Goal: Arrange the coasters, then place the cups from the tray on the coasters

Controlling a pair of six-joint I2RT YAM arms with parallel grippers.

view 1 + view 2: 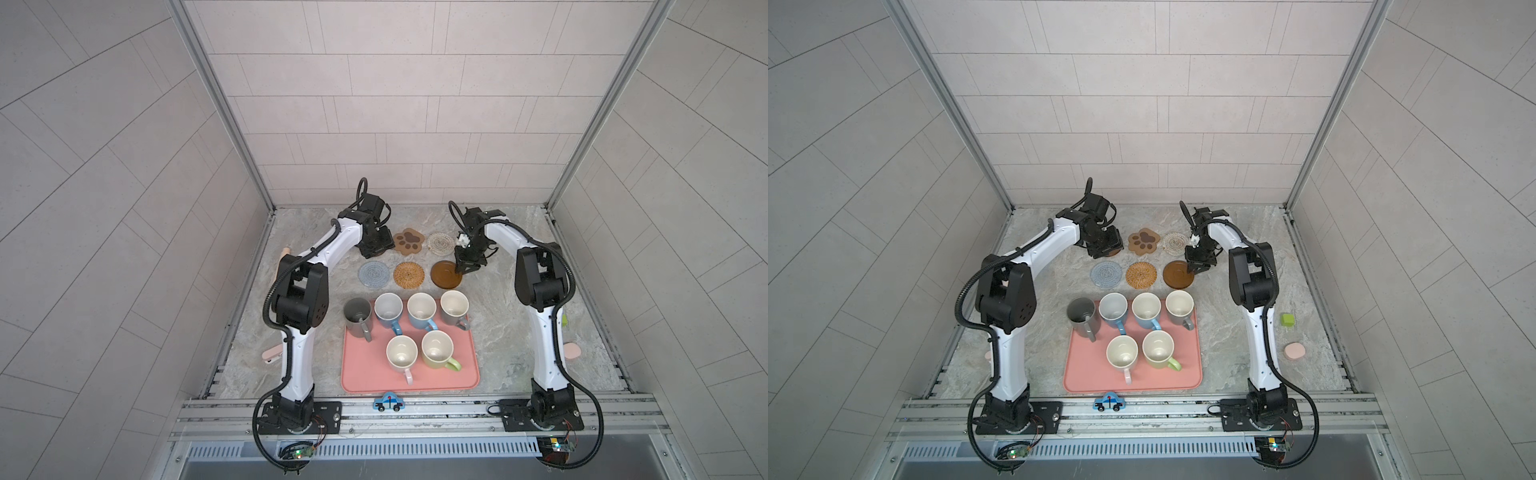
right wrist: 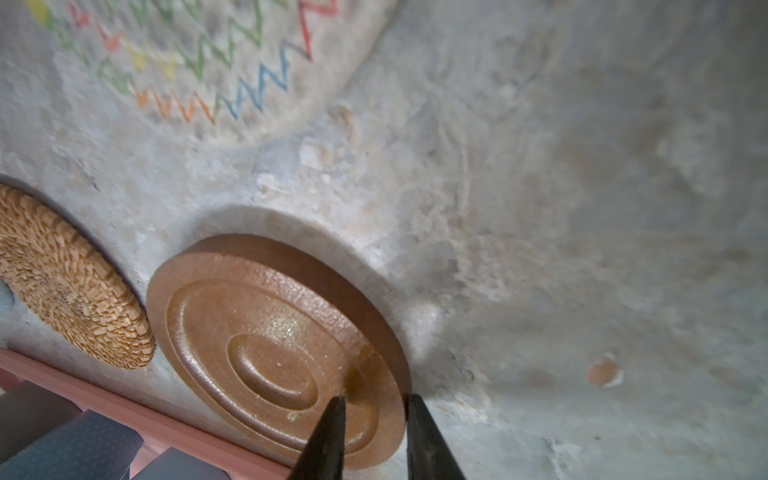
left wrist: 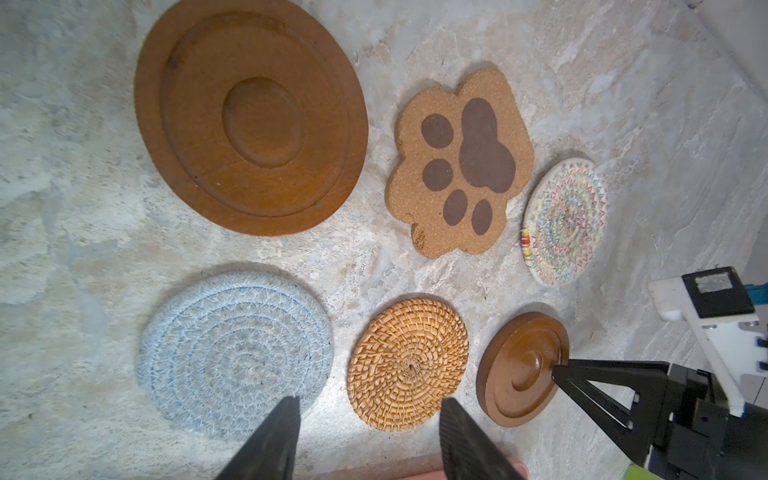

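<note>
Left fingers [image 3: 270, 440]: half open and empty, raised near the back brown disc [image 3: 249, 120], which lies flat as the back row's left end.
Coasters: two rows of three on the worktop [image 1: 498, 340] behind the tray. The paw-print mat [image 1: 409, 242] and cream woven mat [image 1: 440, 243] lie behind, the grey-blue mat [image 1: 374, 274] and rattan mat [image 1: 409, 274] in front, spaced so each can take one cup.
Cups [image 1: 422, 307]: all six stand on the tray [image 1: 374, 382], none moved to a coaster.
Right fingers [image 2: 328, 440]: nearly closed either side of the rim of the front brown disc [image 2: 266, 353], probably to shift it into line. Whether they pinch it firmly I cannot tell.
</note>
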